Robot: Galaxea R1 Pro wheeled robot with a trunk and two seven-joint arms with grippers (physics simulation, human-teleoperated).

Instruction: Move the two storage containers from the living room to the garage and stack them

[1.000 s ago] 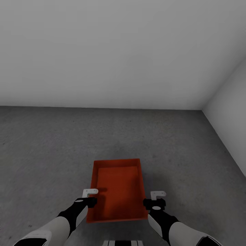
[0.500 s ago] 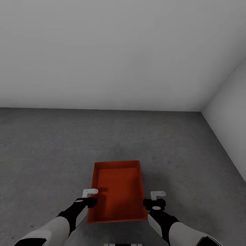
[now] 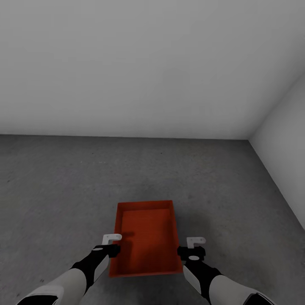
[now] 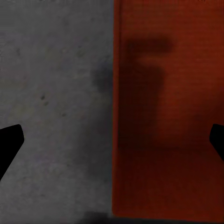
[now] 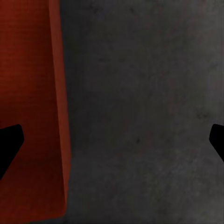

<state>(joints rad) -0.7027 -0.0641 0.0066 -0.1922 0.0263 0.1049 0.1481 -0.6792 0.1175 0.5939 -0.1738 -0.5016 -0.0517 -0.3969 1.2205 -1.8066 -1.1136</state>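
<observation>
One orange-red open-top storage container (image 3: 146,237) lies flat on the dark grey garage floor (image 3: 63,182), just ahead of me. My left gripper (image 3: 111,245) hangs open over its left wall; in the left wrist view the left gripper (image 4: 112,140) has its dark fingertips (image 4: 9,140) far apart on either side of that container wall (image 4: 116,116). My right gripper (image 3: 192,246) hangs open above the right wall. The right wrist view has the right gripper (image 5: 112,140) spread wide, with the container (image 5: 28,93) under one side and bare floor (image 5: 140,93) under the other. Neither gripper holds anything.
A plain white wall (image 3: 127,63) runs across the back. A second white wall (image 3: 288,127) closes the right side, and the two meet in a corner at the far right. Grey floor stretches left and ahead of the container.
The container looks slightly smaller and lower below the grippers than a second ago. The wall line has slid down a little too, so the camera has shifted. Both grippers keep their place.
</observation>
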